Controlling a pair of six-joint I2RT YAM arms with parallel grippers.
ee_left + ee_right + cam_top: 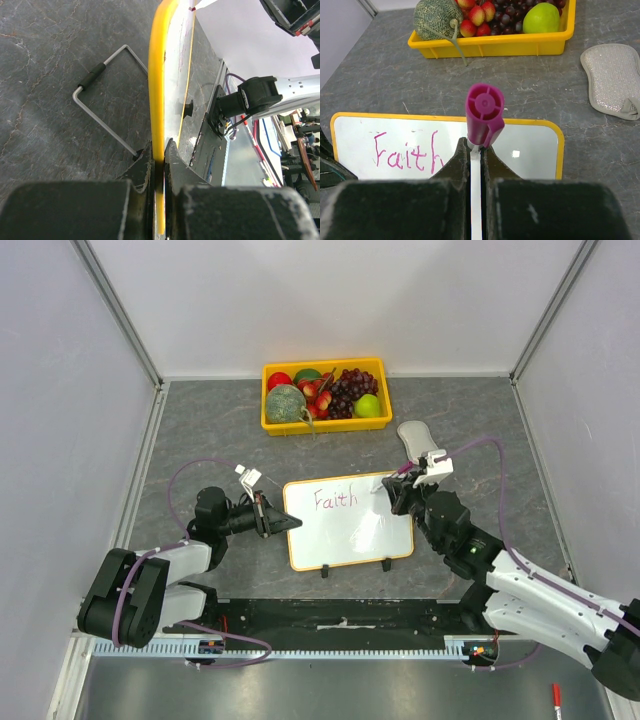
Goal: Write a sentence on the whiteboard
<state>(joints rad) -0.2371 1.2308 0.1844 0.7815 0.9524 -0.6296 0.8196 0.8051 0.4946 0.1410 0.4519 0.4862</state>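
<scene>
Whiteboard: the whiteboard point(345, 538) sits mid-bench, closer to the near edge, between the two arms. Its long axis runs left to right, and a wire stand point(102, 97) shows beneath it.
Left fingers: the left fingers point(149, 161) are clamped together on the board's left rim, with the yellow edge pinched between them. I read this as a steadying hold.
Right fingers: the right fingers point(461, 161) are closed on a magenta marker point(484, 112). Its butt end faces the wrist camera and its barrel runs away from the fingers toward the board. The tip is hidden, so I cannot tell whether it touches.
Sentence: of the sentence point(335, 500), only "Faith" is written, in pink along the board's far edge, starting near the far-left corner.
Key relation: the marker is just right of the final "h". Bare white lies rightward along the far edge, and the whole near half of the board is unwritten.
Nearer arm: the right arm works from the board's right end and is the one placed to write. The left arm is at the opposite end.
Progress: early, by my judgement, with one word down.
Next move: probably a short shift right, or down toward the near-left for a second line, since little room remains on the first.
Risk: pen pressure could rock the propped board against the left clamp.
Elsewhere: a fruit tray point(272, 422) stands at the far edge and a grey pad point(413, 437) lies near the board's far-right corner. Both are apart from the board.
</scene>
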